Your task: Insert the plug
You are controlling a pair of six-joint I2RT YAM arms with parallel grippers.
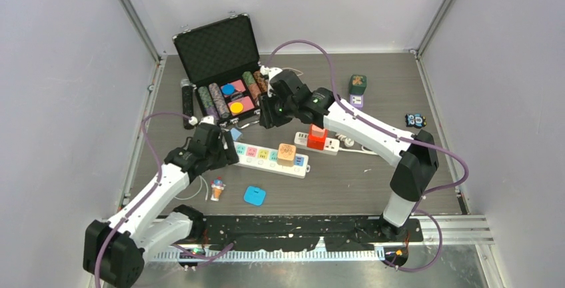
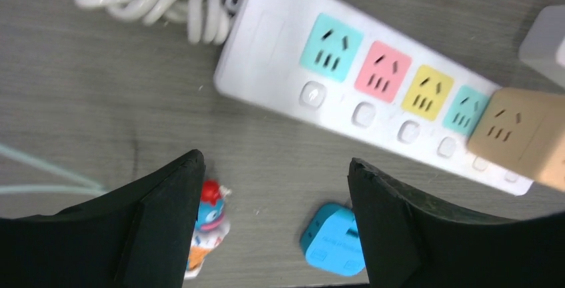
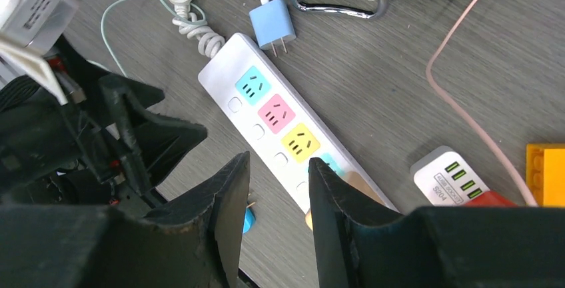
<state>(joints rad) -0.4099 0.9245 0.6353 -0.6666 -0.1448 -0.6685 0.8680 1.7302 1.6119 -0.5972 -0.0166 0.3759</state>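
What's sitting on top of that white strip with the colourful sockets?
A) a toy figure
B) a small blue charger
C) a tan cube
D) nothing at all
C: a tan cube sits on the white strip at the end away from its cord, while the blue charger lies on the table just off the cord end.

Item: lighting and picture quality. Bright, even, diffuse light from overhead.
You had only faint, soft shadows on the table [image 1: 373, 181]; mild glare whitened the power strip [image 2: 266, 68]; your left wrist view was slightly blurred, the top view sharp throughout.
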